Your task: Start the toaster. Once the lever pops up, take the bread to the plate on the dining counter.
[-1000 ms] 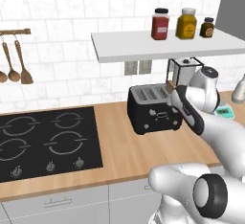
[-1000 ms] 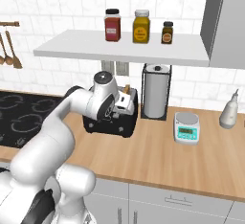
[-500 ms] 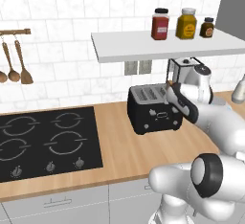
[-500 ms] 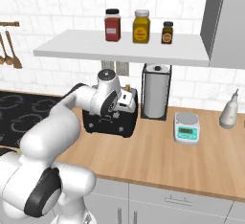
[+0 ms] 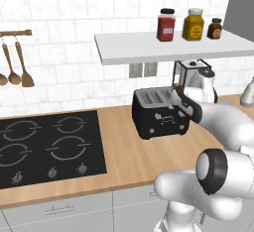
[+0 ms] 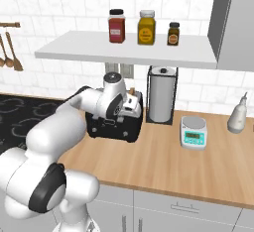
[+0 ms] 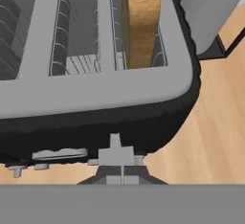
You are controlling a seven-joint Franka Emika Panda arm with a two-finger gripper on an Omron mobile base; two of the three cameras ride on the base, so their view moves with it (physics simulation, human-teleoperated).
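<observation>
Black four-slot toaster on wood counter, bread upright in one slot.

The toaster is black with silvery-grey slot tops. The bread is light brown and grainy. The wood counter is pale tan, the wall tiles white, the shelf jars red, yellow and dark amber.

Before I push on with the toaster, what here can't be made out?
- Toaster lever: in the right base view the arm covers the front; too small in the left base view.
- Fingers contact with the lever: cut off at the hand view's bottom.
- Bread: lower part sunk in its slot.
</observation>
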